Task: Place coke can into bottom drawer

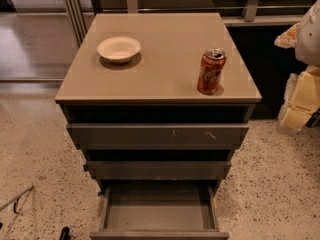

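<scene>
- While the coke can (211, 71) stands upright on the smooth, grey-brown top of the cabinet (165, 59), near the cabinet's front right corner, the bottom drawer (159, 216) sits pulled out at the cabinet's foot. It is a shallow, wide box with a flat grey floor and thin side walls.
- The can is a small red-orange cylinder with white script lettering and a bright silver lid, and it throws a soft shadow on the cabinet's faintly glossy slab.
- A round, off-white bowl (118, 49), shallow and matte, rests toward the back left of the cabinet's top, well apart from the can.
- Under the cabinet's top runs a dark gap, then the top drawer front (157, 134), a flat grey band marked with pale scratches right of its middle. The plain middle drawer front (157, 170) lies below it.
- The gripper (299, 101), pale yellow and blocky, hangs off the cabinet's right side, beneath the rounded white shell of the arm (310, 34) and partly cut by the frame edge. It touches neither can nor cabinet, and its fingers are wide apart.
- Speckled, stone-like floor (35, 149) surrounds the cabinet.
</scene>
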